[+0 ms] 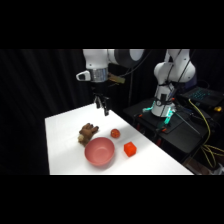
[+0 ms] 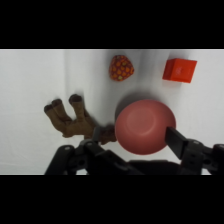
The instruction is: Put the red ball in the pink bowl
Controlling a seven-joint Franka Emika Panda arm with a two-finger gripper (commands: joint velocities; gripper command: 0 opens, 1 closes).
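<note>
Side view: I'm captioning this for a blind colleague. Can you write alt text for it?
A white robot arm's pincer hangs above the far part of a white table, holding nothing. Below it sit a pink bowl, a brown plush toy behind the bowl, a small red ball, and a red block to the bowl's right.

Arm: its middle was cut off by the side view's top edge.
Gripper (image 1: 103, 106): open in the side view, the fingers apart.
Linkage: cut off by the wrist view's bottom edge.
Pink bowl (image 2: 142, 125): its lower rim showed above the linkage in the wrist view.
Plush toy (image 2: 70, 119): its body was partly hidden behind a finger there; much of it showed with the limbs.
Red ball (image 2: 121, 68): surface pattern blurred.
Table (image 1: 65, 145): near end cut off by the side view's bottom edge.
</note>
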